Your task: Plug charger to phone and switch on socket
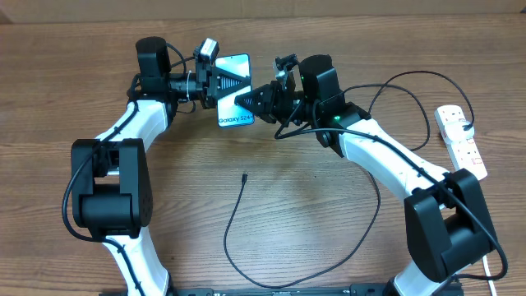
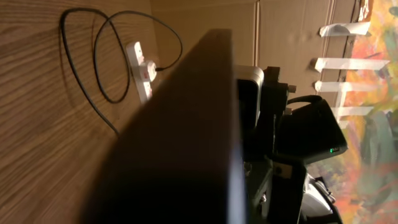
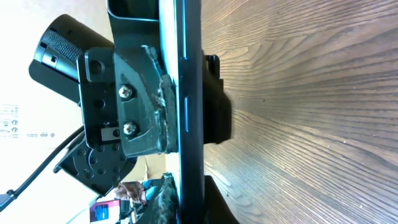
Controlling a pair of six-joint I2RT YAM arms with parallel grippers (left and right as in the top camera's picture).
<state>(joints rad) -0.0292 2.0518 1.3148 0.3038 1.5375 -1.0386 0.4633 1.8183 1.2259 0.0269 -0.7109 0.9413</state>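
Starting at the upper left of the overhead view, the left gripper (image 1: 215,80) is pressed together on the phone (image 1: 236,89), pinching its left side. The phone sits in the upper middle of the frame, lifted off the tabletop (image 1: 312,214) with its light-blue screen facing up. On the phone's right side the right gripper (image 1: 256,100) is also closed on it, so both arms hold the same phone.

We judge the task to be at an early stage. The phone is gripped, but the charger (image 1: 237,200) lies loose on the tabletop in the lower middle. Its plug tip (image 1: 244,176) is below the phone and well apart from it, and neither gripper touches it. Plugging in is not yet done.

At the far right lies the socket (image 1: 460,138), with a white plug (image 1: 468,125) already in it. Its switches are too small here for us to tell their position, so we assume switching on is also left to do.

By our count there are two grippers, one phone, one charger cable with one free tip, one socket strip and one plug seated in it.
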